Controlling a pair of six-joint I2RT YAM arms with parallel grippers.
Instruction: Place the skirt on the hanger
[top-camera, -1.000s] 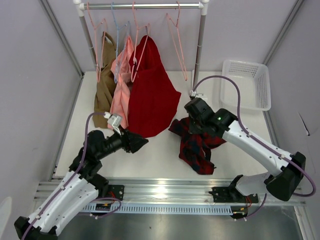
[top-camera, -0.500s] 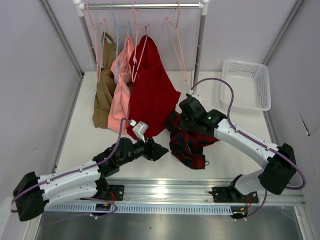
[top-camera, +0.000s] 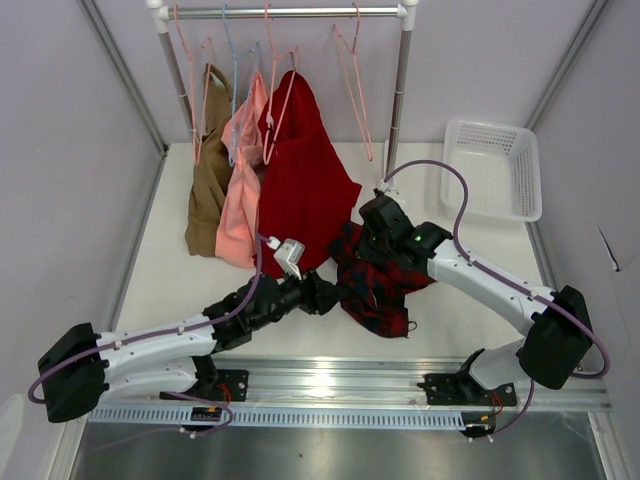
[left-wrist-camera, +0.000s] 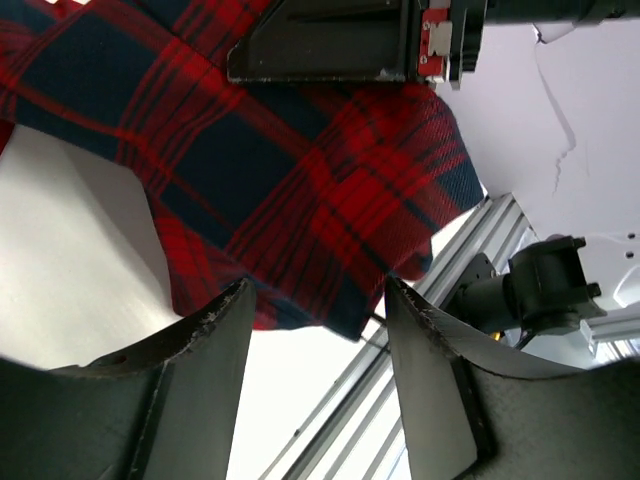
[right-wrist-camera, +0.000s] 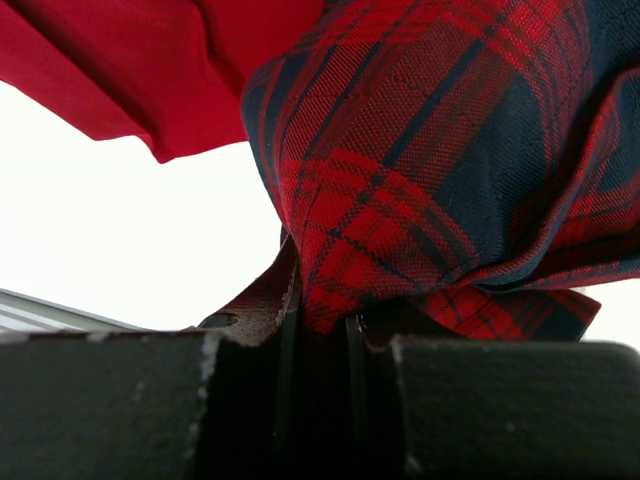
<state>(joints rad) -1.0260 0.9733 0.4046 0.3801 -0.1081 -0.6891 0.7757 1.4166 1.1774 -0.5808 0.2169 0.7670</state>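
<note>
The red and navy plaid skirt (top-camera: 378, 285) hangs bunched from my right gripper (top-camera: 368, 243), its lower part lying on the white table. In the right wrist view that gripper (right-wrist-camera: 325, 320) is shut on a fold of the skirt (right-wrist-camera: 430, 150). My left gripper (top-camera: 328, 297) reaches in from the left and stands open at the skirt's left edge. In the left wrist view the skirt (left-wrist-camera: 300, 170) hangs just past its open fingertips (left-wrist-camera: 318, 300), with the skirt's edge between them. The bare pale-pink hanger (top-camera: 360, 100) hangs at the right of the rail.
The rack (top-camera: 400, 90) at the back carries a brown garment (top-camera: 207, 190), a salmon-pink one (top-camera: 240, 200) and a solid-red one (top-camera: 305, 195) close behind the skirt. A white basket (top-camera: 524, 175) stands at the back right. A metal rail (top-camera: 330, 380) runs along the near edge.
My left arm has swung right and stretched out low until its open gripper reaches the skirt. My right gripper has drawn the skirt a little to the left.
</note>
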